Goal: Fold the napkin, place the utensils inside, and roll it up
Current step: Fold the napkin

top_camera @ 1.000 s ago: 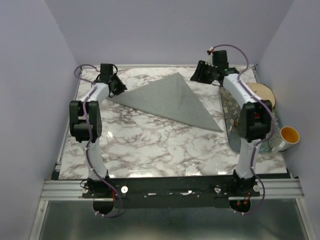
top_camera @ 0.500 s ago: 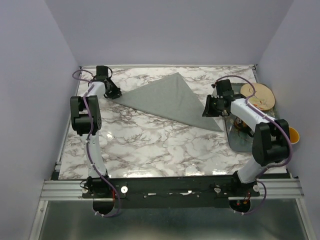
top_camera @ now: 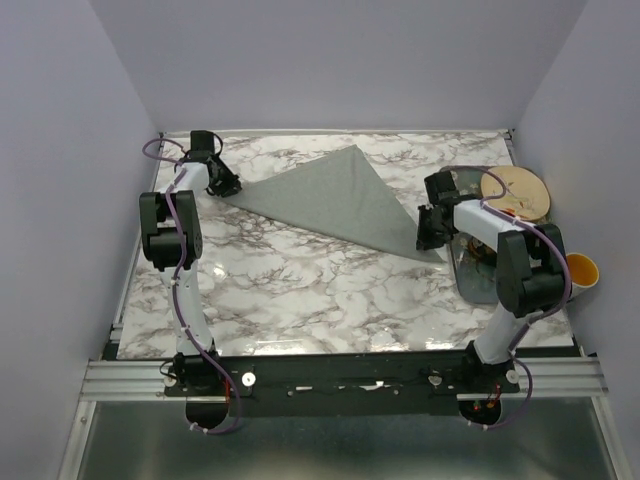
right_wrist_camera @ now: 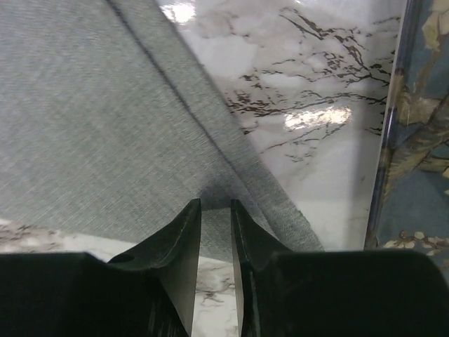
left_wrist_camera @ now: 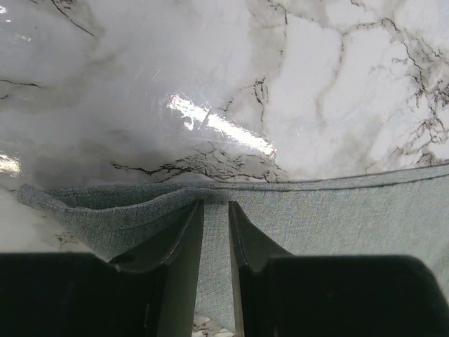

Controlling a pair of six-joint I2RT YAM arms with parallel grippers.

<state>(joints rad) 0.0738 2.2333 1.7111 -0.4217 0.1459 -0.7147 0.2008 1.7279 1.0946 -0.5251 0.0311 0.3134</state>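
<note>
Nothing pinched — left pincer (top_camera: 231,188), right pincer (top_camera: 428,240)

The napkin (top_camera: 340,205) lies on the bench (top_camera: 300,290) toward 12 o'clock. The tray (top_camera: 472,285) sits at 3 o'clock, a round board (top_camera: 520,192) at 2, a cup (top_camera: 580,270) at 4.

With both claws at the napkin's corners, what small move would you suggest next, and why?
Probably close both claws on the corners: the left claw and right claw each appear slightly open at a corner of the folded napkin, which lies flat.
</note>
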